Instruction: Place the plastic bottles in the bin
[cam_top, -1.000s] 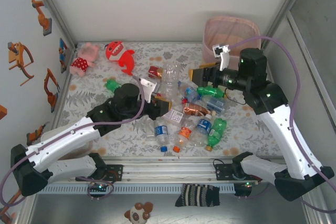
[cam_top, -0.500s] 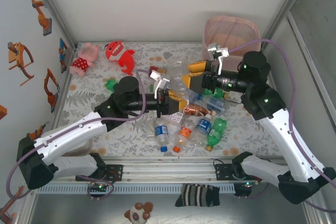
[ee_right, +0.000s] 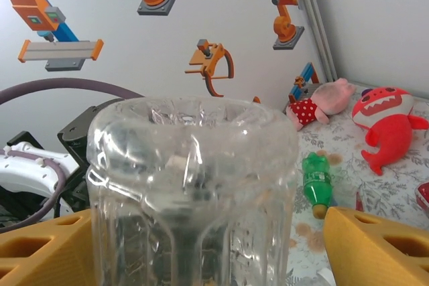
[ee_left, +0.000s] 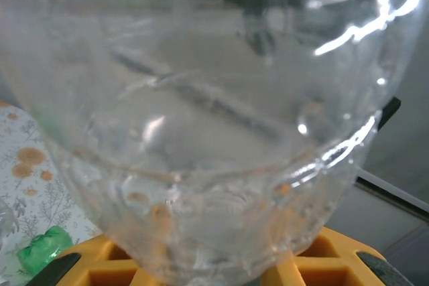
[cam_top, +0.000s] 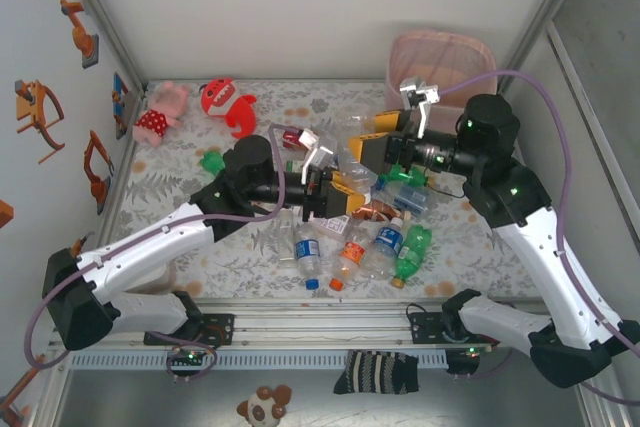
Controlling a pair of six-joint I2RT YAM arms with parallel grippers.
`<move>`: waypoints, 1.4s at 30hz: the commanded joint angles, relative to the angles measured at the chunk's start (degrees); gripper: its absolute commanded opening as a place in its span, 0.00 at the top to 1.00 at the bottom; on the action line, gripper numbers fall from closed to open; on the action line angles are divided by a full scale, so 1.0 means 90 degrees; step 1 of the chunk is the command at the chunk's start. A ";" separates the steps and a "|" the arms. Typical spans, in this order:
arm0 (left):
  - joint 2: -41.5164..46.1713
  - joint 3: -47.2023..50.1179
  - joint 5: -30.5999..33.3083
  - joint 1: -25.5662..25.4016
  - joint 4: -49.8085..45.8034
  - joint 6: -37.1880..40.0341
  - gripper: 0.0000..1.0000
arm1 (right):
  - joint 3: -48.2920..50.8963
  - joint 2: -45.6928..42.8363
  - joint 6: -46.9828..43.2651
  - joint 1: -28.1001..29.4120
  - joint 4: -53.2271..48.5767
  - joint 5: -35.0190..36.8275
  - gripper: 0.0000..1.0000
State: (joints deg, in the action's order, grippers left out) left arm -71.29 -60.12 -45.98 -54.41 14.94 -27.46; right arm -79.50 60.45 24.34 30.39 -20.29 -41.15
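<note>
A clear plastic bottle (cam_top: 349,150) hangs above the table's middle, between my two grippers. My left gripper (cam_top: 337,187) is shut on it from below; in the left wrist view the clear bottle (ee_left: 208,118) rests between the yellow fingers (ee_left: 322,259). My right gripper (cam_top: 372,143) is open around the other end; the clear bottle (ee_right: 191,199) touches one yellow finger while a gap separates it from the other finger (ee_right: 375,246). More bottles (cam_top: 375,232) lie in a pile underneath. The pink bin (cam_top: 440,52) stands at the far right.
A green bottle (cam_top: 211,161) lies alone at the left, also the green bottle (ee_right: 317,182) in the right wrist view. A red plush (cam_top: 228,102) and a pink plush (cam_top: 160,112) sit at the far left corner. Walls close in on both sides.
My left gripper has risen with the clear bottle toward the right gripper. The right gripper has risen a little, and its fingers now stand around the bottle's other end.
</note>
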 commanded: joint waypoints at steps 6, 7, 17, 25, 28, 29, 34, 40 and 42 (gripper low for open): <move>-0.0122 -0.0488 -0.0353 -0.0038 -0.0409 0.0444 0.72 | -0.0266 -0.0029 0.0167 0.0041 0.0158 -0.0345 0.31; -0.0126 -0.0484 -0.0356 -0.0038 -0.0392 0.0449 0.72 | -0.0277 -0.0036 0.0162 0.0040 0.0161 -0.0342 0.31; 0.0331 -0.0270 0.0803 -0.0019 -0.1010 0.0903 0.45 | -0.0703 0.0045 -0.0070 0.0041 -0.0458 0.0557 0.37; 0.1246 0.0330 0.2573 0.0039 -0.1528 0.1259 0.28 | -0.1666 0.0551 -0.0536 0.0008 -0.1403 0.2023 0.41; 0.1451 0.0453 0.2912 0.0084 -0.1713 0.1311 0.27 | -0.2270 0.0961 -0.0711 -0.0182 -0.1740 0.2355 0.41; 0.1479 0.0482 0.2999 0.0096 -0.1752 0.1313 0.27 | -0.2478 0.1104 -0.0761 -0.0261 -0.1833 0.2491 0.41; 0.1607 0.0562 0.3228 0.0161 -0.1949 0.1362 0.27 | -0.3533 0.2027 -0.0792 -0.1274 -0.2060 0.2755 0.41; 0.1667 0.0599 0.3272 0.0254 -0.2028 0.1420 0.27 | -0.5019 0.3387 -0.0960 -0.2331 -0.2634 0.3173 0.42; 0.1673 0.0624 0.3325 0.0307 -0.2023 0.1430 0.27 | -0.5352 0.3781 -0.1103 -0.2573 -0.2773 0.3440 0.43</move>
State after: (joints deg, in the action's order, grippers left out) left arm -57.39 -54.94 -17.19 -52.36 -2.83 -16.08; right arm -123.66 91.35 16.82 9.58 -41.78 -14.66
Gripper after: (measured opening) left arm 0.730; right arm 0.584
